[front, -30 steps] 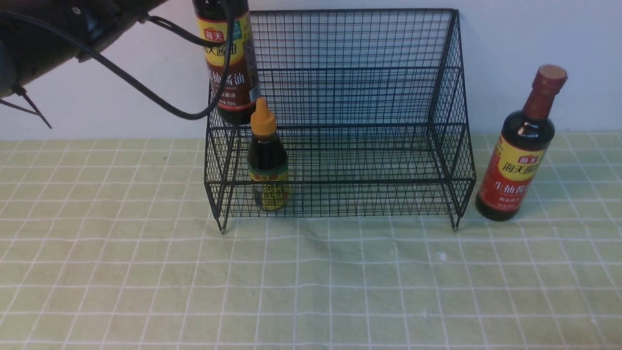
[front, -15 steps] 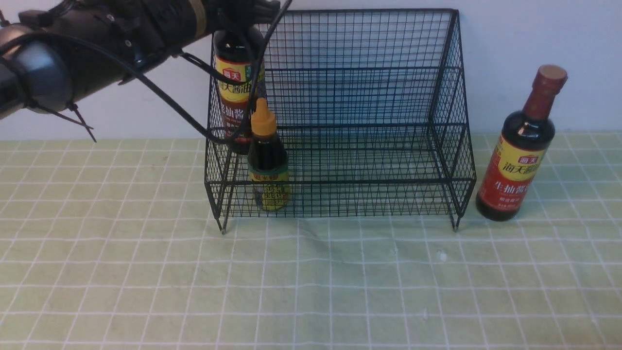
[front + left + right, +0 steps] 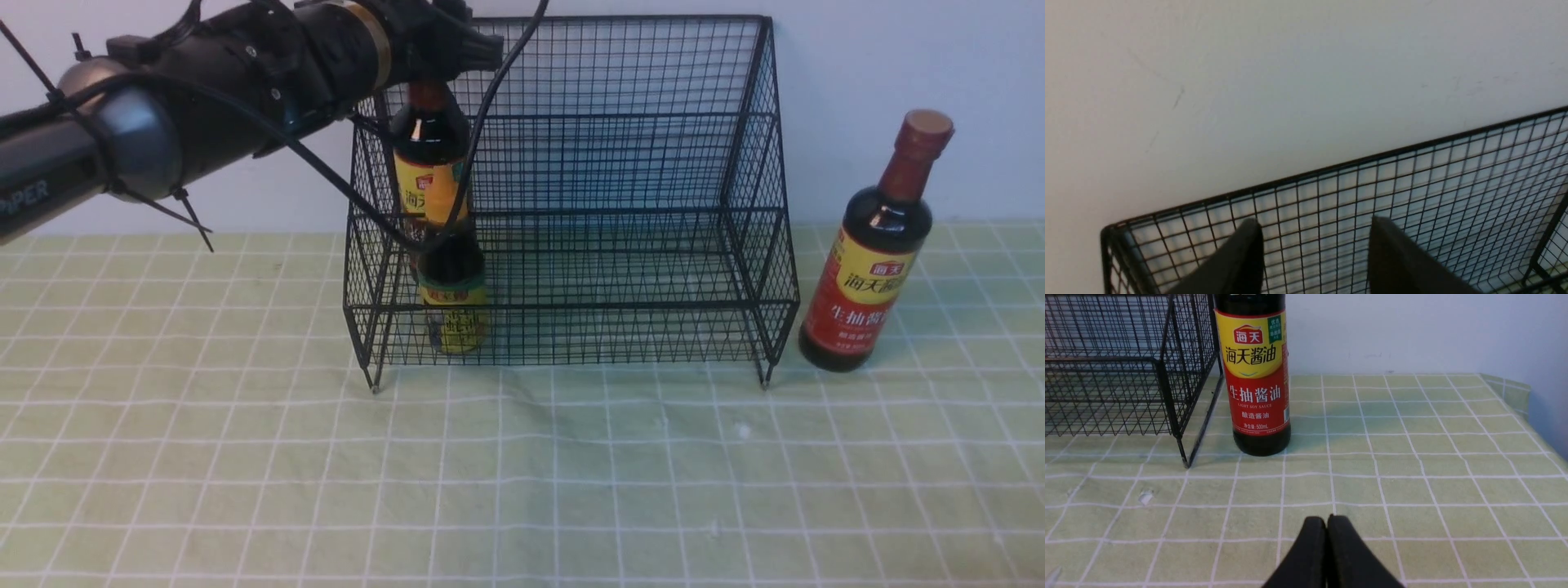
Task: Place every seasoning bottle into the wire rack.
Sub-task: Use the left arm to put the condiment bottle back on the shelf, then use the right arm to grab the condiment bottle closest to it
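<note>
The black wire rack stands against the wall. A tall seasoning bottle with a yellow-brown label stands upright on its upper tier at the left. Its cap is hidden under my left gripper. The left wrist view shows that gripper open, with only the rack's back grid between the fingertips. The short orange-capped bottle stands on the lower tier just in front. A third bottle with a yellow-red label stands on the cloth right of the rack. My right gripper is shut and empty, low over the cloth, facing this bottle.
A green checked cloth covers the table, and a white wall rises behind the rack. The left arm's black cable hangs across the rack's left side. The cloth's right edge shows in the right wrist view, far from the rack's corner leg.
My left arm has come down and lowered the tall yellow-brown bottle from above the rack onto the upper tier. The other two bottles have not moved.
</note>
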